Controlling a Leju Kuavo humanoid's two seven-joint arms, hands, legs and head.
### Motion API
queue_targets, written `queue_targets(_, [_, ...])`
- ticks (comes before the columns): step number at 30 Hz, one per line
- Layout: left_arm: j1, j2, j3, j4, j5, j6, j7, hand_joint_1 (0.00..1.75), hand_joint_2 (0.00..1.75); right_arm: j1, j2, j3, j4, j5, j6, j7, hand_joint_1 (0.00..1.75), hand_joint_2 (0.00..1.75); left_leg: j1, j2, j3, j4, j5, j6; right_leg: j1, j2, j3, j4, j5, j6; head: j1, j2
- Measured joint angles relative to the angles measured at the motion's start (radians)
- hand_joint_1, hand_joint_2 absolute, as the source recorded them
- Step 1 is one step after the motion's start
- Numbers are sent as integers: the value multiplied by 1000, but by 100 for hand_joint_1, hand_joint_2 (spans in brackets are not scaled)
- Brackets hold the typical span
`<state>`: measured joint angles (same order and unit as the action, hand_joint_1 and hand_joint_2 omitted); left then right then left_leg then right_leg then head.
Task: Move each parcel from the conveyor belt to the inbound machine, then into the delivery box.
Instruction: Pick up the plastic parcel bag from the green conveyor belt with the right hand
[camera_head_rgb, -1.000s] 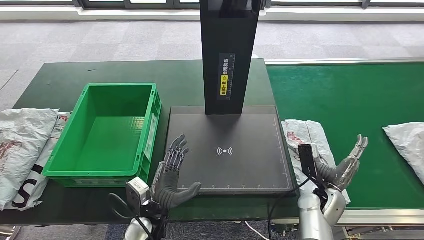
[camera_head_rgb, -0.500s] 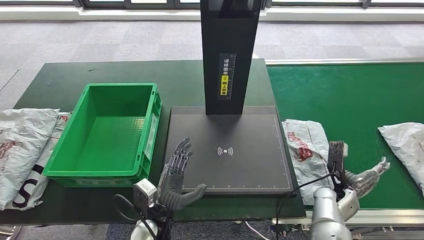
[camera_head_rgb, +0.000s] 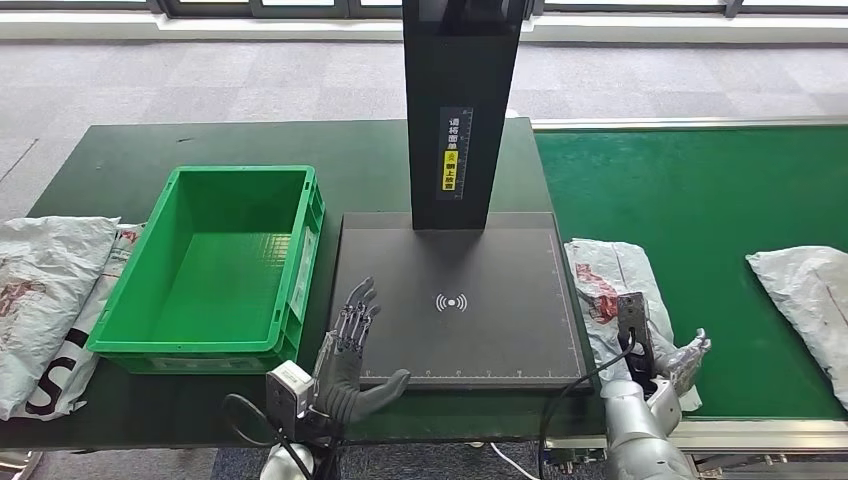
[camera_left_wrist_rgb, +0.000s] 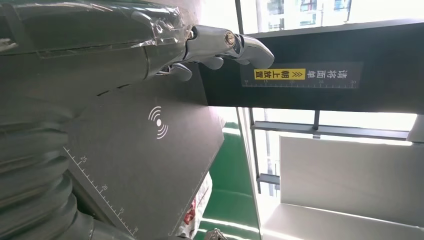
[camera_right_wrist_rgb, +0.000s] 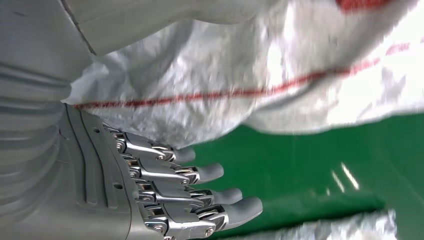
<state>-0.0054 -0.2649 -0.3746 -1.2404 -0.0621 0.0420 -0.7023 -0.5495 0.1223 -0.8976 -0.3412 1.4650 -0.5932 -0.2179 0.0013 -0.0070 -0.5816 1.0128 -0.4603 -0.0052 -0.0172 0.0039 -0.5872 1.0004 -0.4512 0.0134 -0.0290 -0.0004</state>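
right hand (camera_head_rgb: 680, 360) back at parcel (camera_head_rgb: 608, 290)

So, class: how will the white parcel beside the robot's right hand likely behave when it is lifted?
The white parcel looks like a crinkled plastic mailer, so it will probably sag and fold. Its glossy film may slip against the right hand. It lies flat, so rolling seems unlikely.

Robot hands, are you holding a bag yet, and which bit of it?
Not yet. The left hand is spread above the black scanner plate, holding nothing. The right hand is open beside the white parcel, fingers not gripping it.
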Motion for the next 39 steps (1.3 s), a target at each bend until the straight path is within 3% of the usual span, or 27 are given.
queue_targets(6, [4, 5, 0, 0, -2, 11, 0, 0, 175, 0, -1, 0, 26, -14, 86, -71, 0, 175, 0, 0, 0, 0, 0, 0, 0, 0, 0, 0, 0, 0, 0, 0])
queue_targets(13, [4, 8, 0, 1, -2, 15, 0, 0, 175, 0, -1, 0, 38, -6, 119, -59, 0, 175, 0, 0, 0, 0, 0, 0, 0, 0, 0, 0, 0, 0, 0, 0])
queue_targets(14, [4, 8, 0, 2, -2, 16, 0, 0, 175, 0, -1, 1, 39, 4, 135, -35, 23, 175, 0, 0, 0, 0, 0, 0, 0, 0, 0, 0, 0, 0, 0, 0])
queue_targets(17, [3, 9, 0, 6, -3, 16, 0, 0, 175, -5, -1, 17, 42, 61, 207, 91, 154, 175, 1, 1, 3, 0, 0, 0, 1, 0, 2, -1, 0, 0, 0, 0])
queue_targets(18, [2, 9, 0, 8, -3, 16, 0, 0, 175, -9, -1, 26, 42, 78, 231, 132, 175, 175, 2, 1, 4, 0, 0, 0, 2, 0, 4, -2, -1, 0, 0, 0])
queue_targets(22, [2, 10, 0, 13, -7, 19, 0, 0, 175, -13, -4, 56, 43, 106, 287, 206, 175, 175, 4, 1, 9, 0, -2, 2, 4, 0, 11, -6, -2, 0, 0, 0])
queue_targets(39, [4, 10, 0, 16, 0, 29, 0, 0, 175, -11, -9, 84, 43, 98, 271, 202, 175, 175, 4, 5, 12, 1, 0, 4, 4, 5, 15, -9, 5, 4, 0, 0])
